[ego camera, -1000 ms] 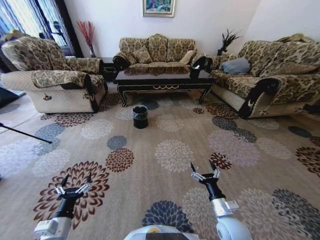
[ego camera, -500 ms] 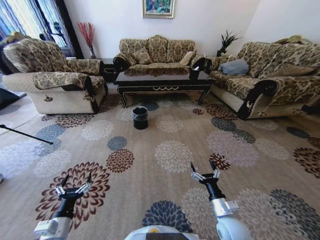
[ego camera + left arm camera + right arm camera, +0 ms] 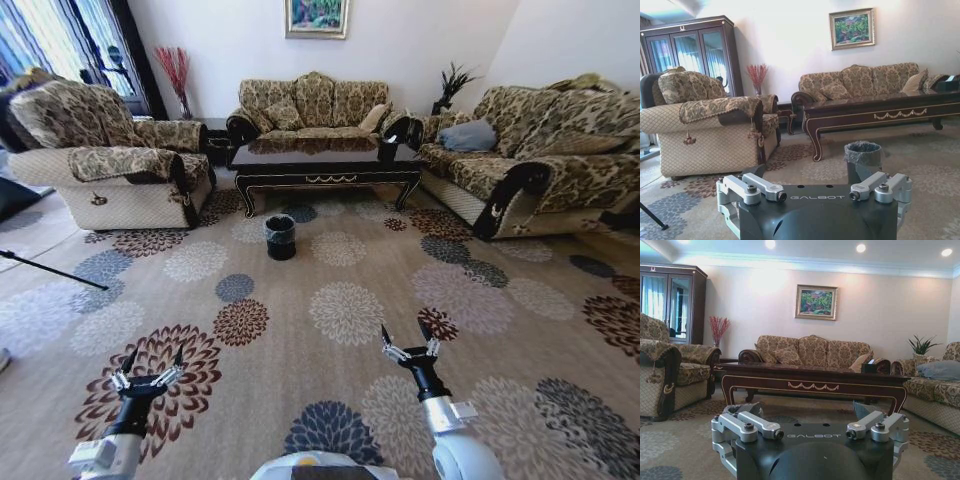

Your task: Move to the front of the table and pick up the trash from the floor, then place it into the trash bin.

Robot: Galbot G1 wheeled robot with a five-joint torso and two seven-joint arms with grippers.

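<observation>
The dark glossy table (image 3: 325, 165) with gold ornament stands far ahead, in front of the back sofa. The black trash bin (image 3: 280, 236) with its clear liner sits on the flowered carpet floor (image 3: 340, 310) just before the table's left end. The left wrist view shows the trash bin (image 3: 863, 155) and the table (image 3: 880, 112) beyond the left gripper (image 3: 812, 175). The trash is out of view. My left gripper (image 3: 152, 358) and right gripper (image 3: 404, 335) hover low over the carpet close to me, both open and holding nothing. The right gripper (image 3: 805, 410) faces the table (image 3: 812, 382).
A patterned armchair (image 3: 110, 160) stands at the left and a long sofa (image 3: 540, 150) at the right. Another sofa (image 3: 312, 100) is behind the table. A thin black rod (image 3: 50, 268) lies across the carpet at far left. Wide open carpet lies between me and the bin.
The whole head view has shifted slightly, with the furniture sitting a little lower and nearer. Both arms keep the same pose.
</observation>
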